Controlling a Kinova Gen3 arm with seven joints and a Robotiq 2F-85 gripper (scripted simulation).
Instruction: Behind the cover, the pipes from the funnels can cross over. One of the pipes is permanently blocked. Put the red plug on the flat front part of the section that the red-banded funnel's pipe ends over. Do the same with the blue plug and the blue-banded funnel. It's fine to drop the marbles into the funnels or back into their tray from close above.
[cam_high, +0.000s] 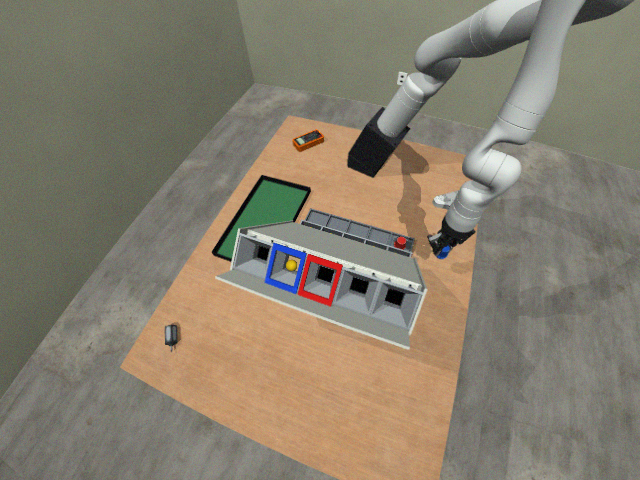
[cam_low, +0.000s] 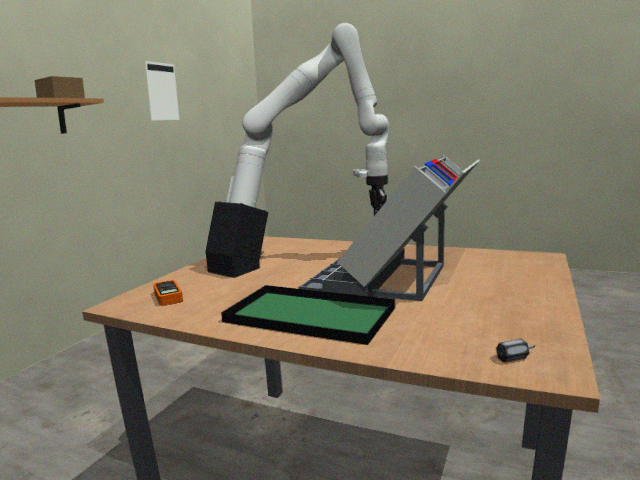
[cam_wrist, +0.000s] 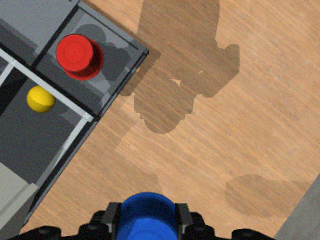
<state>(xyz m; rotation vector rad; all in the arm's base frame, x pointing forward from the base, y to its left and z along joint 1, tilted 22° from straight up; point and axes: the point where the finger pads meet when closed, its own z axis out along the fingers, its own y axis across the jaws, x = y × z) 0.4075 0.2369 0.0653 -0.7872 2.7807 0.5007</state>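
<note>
At the left lies the green tray (cam_high: 238, 214) (cam_low: 294, 327), with no marbles showing in it. Next comes the blue-banded funnel (cam_high: 270, 264) (cam_low: 437, 174), with a yellow marble (cam_high: 291, 265) sitting inside it. I take that as a sign that this funnel's pipe is the blocked one, so its end would have to be worked out from where the others come out. The red-banded funnel (cam_high: 336, 284) (cam_low: 445, 169) beside it shows no marble, only its dark hole.

The cover (cam_high: 356, 248) (cam_low: 398, 227) (cam_wrist: 10, 190) hides the pipes. At its right end, another marble (cam_wrist: 41, 99) lies in the end section, behind the divider. The red plug (cam_high: 401, 241) (cam_wrist: 77, 54) stands upright on that section's flat front part, so the red half of the job looks done, provided this marble came from the red-banded funnel; I cannot confirm that from here.

Farthest right, my end effector (cam_high: 443, 246) (cam_low: 377, 209) (cam_wrist: 147, 219) is up above the table (cam_high: 289, 382) (cam_low: 491, 310) (cam_wrist: 240, 150), well clear of the sections, its fingers closed around the blue plug (cam_high: 443, 252) (cam_wrist: 147, 220). The blue plug's placing is what remains: I judge that I should settle on its section, carry it over and set it down on the flat front part without knocking the red one.
</note>
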